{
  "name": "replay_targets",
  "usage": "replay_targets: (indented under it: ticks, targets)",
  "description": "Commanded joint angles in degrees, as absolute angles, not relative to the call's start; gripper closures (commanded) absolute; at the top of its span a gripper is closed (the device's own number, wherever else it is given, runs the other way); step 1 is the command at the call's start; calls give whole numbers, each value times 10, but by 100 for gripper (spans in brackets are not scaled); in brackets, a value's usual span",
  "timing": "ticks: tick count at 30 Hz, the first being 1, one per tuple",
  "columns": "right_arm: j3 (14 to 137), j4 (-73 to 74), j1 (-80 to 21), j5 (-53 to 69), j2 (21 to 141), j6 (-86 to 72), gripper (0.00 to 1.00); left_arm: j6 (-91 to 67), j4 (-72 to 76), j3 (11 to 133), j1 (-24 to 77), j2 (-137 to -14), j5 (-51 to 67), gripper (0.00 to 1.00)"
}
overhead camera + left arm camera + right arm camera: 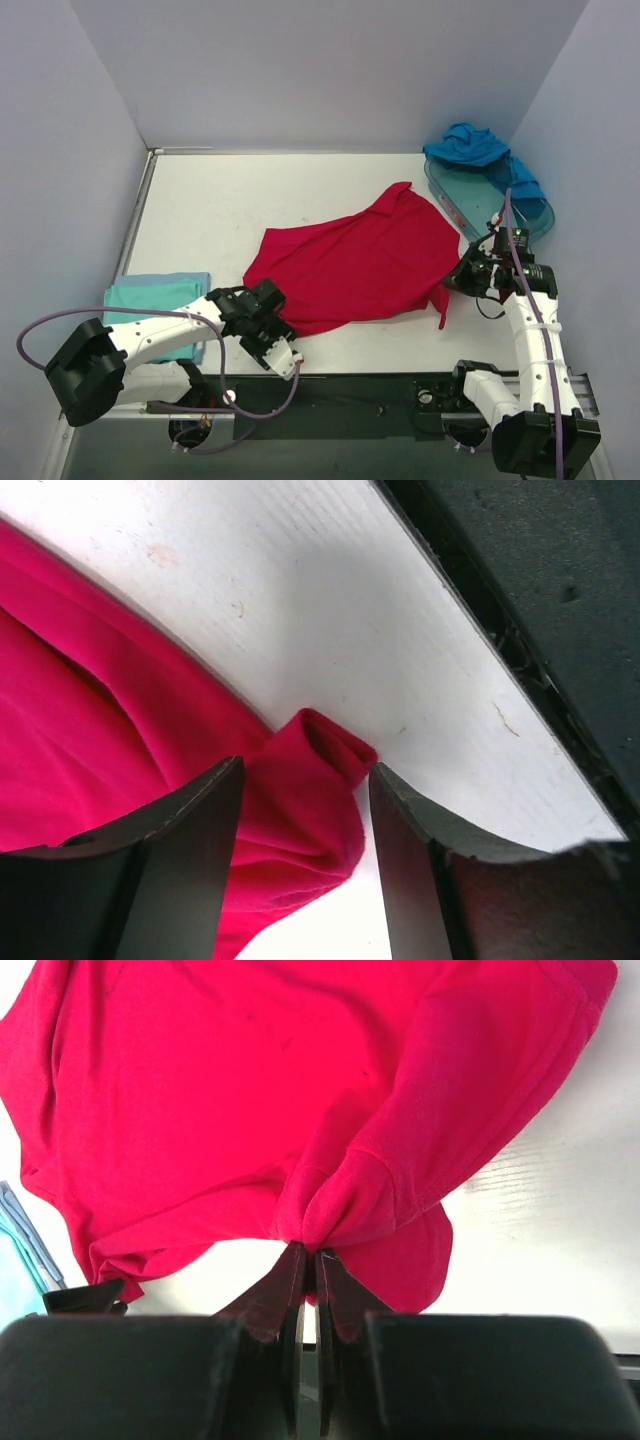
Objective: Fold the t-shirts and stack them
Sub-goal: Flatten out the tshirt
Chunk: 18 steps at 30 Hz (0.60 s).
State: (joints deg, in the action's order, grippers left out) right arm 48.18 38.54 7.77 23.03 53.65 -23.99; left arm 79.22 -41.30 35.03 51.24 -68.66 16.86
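Observation:
The red t-shirt lies spread across the middle of the white table. My right gripper is shut on a pinched fold of its right side. My left gripper is open at the shirt's near left corner; a rolled bit of red cloth lies between its fingers. The pale aqua t-shirt lies folded at the near left, partly under my left arm. The blue t-shirt is bunched on the teal tray at the back right.
The translucent teal tray stands at the back right by the wall. The table's near edge and black rail run close beside my left gripper. Grey walls enclose the table on three sides.

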Motion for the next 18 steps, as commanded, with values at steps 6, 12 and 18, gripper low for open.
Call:
replay_targets:
  ticks: [6,12,18]
  targets:
    - [489,393,75,235,530,-243,100,833,-271,345,480,-707,98,84]
    - [603,429,90,233,543,-222,100,630,-422,608,355,-708,243,100]
    - [771,511,95,235,569,-196,100,497,-597,761,143,-743,531,100]
